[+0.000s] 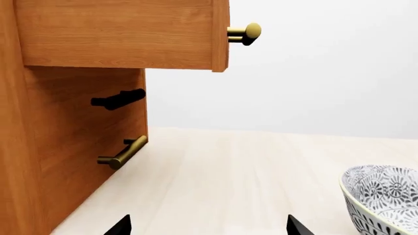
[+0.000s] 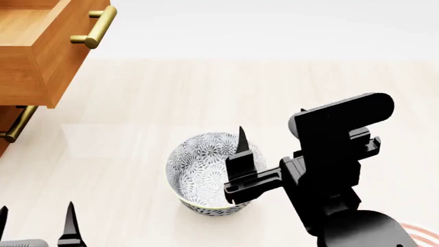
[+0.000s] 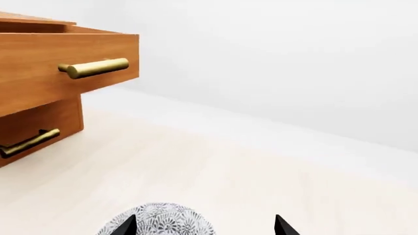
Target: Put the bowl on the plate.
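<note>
The bowl, white with a dense grey floral pattern, stands upright on the pale wooden table, below the middle of the head view. My right gripper is open above the bowl. One black finger hangs over the bowl's right rim, and the arm hides the other in the head view. My left gripper is open and holds nothing, low at the left, well apart from the bowl. Only a sliver of the plate, with red rings, shows at the bottom right corner behind my right arm.
A wooden cabinet stands at the far left. Its top drawer is pulled out, with a brass bar handle. A lower drawer's handle sits beneath. The left wrist view shows this cabinet along its left side.
</note>
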